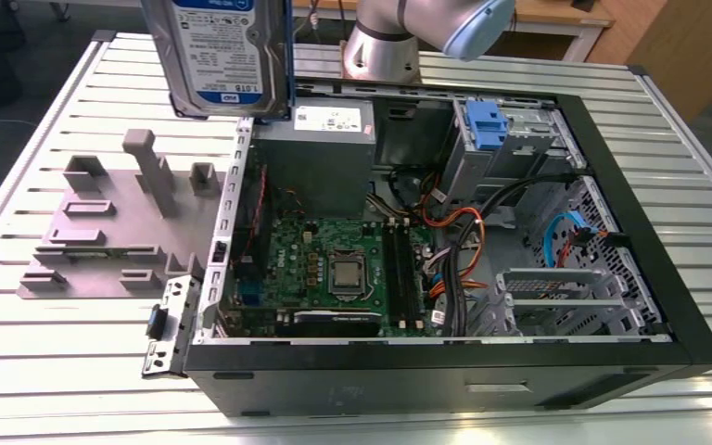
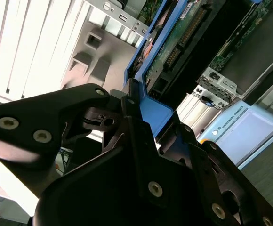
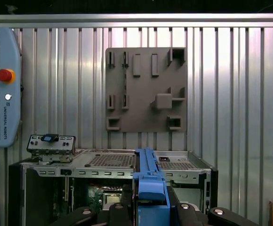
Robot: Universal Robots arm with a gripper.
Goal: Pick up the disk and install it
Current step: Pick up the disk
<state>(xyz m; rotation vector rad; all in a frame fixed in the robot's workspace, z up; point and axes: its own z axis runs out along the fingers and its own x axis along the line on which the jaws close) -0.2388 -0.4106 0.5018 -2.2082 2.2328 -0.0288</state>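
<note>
The end effector (image 2: 131,101) is clamped on the disk (image 1: 223,56) by its blue caddy (image 2: 157,115), hanging it upright at the exterior view's upper left, probably to clear the open case (image 1: 455,375).

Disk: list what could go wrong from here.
1. The fingers grip the disk by the caddy's thin blue edge; it might slip or tilt.
2. Loose cables crowd the open case beside the drive bay; the disk could snag on them.
</note>
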